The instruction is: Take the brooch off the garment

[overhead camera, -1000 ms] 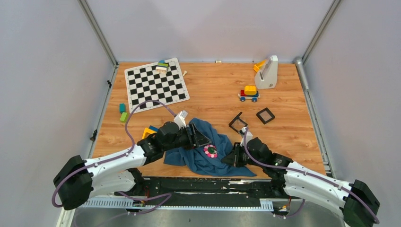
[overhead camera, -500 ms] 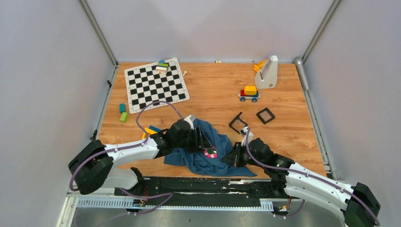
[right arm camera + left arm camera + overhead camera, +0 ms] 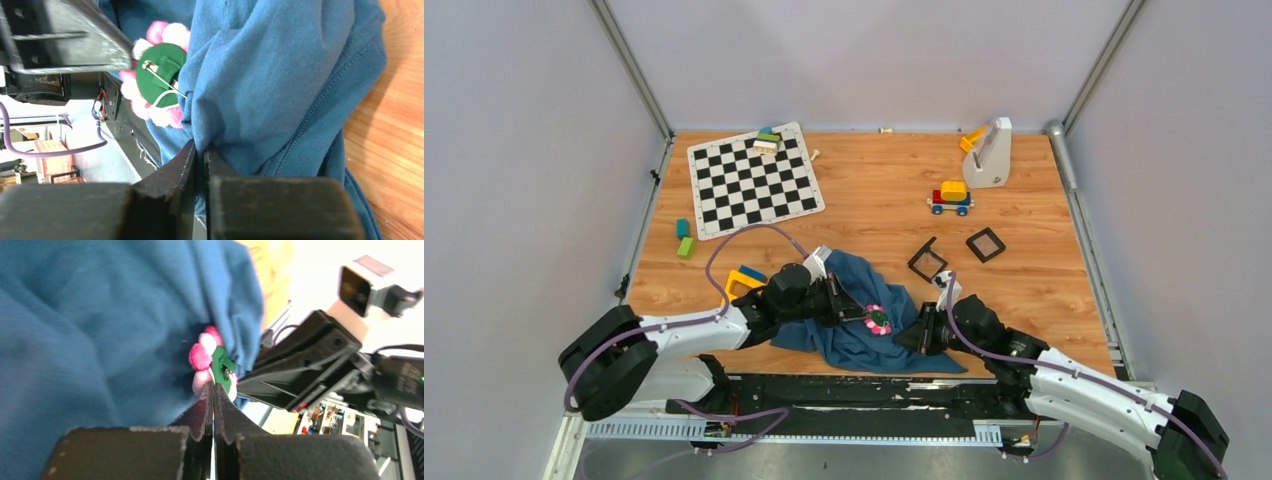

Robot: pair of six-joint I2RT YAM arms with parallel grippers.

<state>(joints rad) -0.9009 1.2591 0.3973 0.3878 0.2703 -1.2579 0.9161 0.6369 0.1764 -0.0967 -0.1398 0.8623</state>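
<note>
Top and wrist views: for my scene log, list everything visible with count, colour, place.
garment: one, teal-blue, crumpled at near-edge centre.
brooch: one, pink, white and green, on the garment.
chessboard: one, black and white, far left.
stacked blocks: few, mixed colours, chessboard's far edge.
loose blocks: two, teal and green, left edge.
toy car: one, red-blue-yellow, right of centre.
stand: one, white and yellow, far right.
square frames: two, black, right of the garment.
yellow-blue piece: one, beside left arm.
table: one, wood, under all.
left gripper: one, black, jaws shut on the brooch's edge.
right gripper: one, black, jaws shut on a garment fold.
</note>
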